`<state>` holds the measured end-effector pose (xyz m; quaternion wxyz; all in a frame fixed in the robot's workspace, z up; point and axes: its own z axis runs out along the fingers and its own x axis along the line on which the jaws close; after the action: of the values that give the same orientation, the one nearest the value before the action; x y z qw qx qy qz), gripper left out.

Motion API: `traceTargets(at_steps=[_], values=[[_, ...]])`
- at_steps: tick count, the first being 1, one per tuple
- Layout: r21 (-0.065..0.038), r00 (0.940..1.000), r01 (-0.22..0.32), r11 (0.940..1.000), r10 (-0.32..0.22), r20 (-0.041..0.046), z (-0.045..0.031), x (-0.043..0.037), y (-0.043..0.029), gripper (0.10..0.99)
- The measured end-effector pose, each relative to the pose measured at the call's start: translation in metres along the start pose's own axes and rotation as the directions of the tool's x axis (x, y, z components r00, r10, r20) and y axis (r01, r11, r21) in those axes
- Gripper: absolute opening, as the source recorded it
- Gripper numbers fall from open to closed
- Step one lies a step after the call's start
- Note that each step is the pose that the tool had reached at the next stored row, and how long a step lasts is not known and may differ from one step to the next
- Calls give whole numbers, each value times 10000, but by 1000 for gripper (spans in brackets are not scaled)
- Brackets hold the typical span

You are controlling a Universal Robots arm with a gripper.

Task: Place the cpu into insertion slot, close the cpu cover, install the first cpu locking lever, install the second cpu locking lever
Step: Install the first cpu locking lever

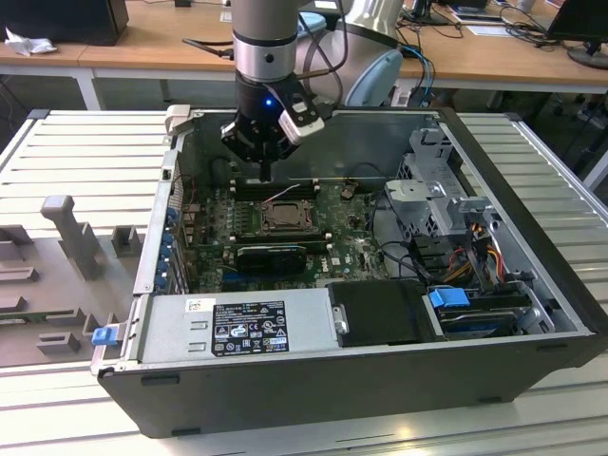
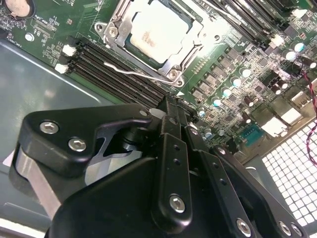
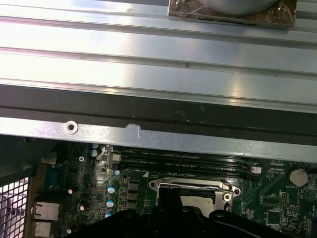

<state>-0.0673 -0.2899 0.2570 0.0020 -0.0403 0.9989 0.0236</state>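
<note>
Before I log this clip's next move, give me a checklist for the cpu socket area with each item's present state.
1. cpu seated in the insertion slot: ok, its silvery top sits square inside the frame.
2. cpu cover closed over the chip: ok, the frame plate lies flat around it.
3. Locking lever along the memory-slot side latched: cannot tell, its hooked end is hard to read.
4. Second locking lever latched: cannot tell.
5. Gripper empty: ok, nothing between the fingertips in the second wrist view.
6. Gripper position: ok, it hangs above the memory slots beside the socket, touching nothing.
</note>
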Motion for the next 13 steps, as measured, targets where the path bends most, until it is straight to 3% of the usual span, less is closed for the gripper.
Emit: traceTargets(at_steps=[13], values=[[-1, 10000, 0, 10000, 0, 0, 10, -92, -8, 106]])
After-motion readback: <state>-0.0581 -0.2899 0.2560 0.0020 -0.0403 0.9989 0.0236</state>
